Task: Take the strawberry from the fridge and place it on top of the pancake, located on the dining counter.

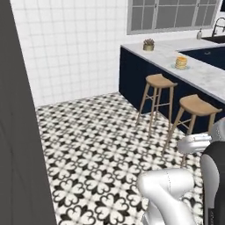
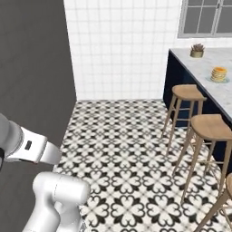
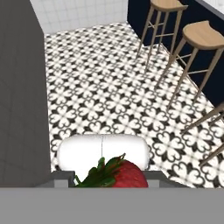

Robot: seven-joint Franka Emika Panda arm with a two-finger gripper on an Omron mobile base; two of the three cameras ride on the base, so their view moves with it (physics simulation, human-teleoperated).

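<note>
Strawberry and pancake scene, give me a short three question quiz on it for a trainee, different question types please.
1. True or false: the strawberry already sits on the pancake.
2. What stands nearest the pancake stack on the dining counter? A) small potted plant B) kettle C) toaster
3. Fill in: wooden ____ line the counter's near side.

Key: 1 false, it shows close before the hand camera, at the gripper; 2 A; 3 stools.

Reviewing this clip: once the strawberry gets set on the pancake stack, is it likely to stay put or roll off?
The strawberry looks rounded and tapered, with a leafy cap, so it could roll or tip when released. The pancake stack's top looks small and flat, leaving little margin. It probably bruises if squeezed hard.
</note>
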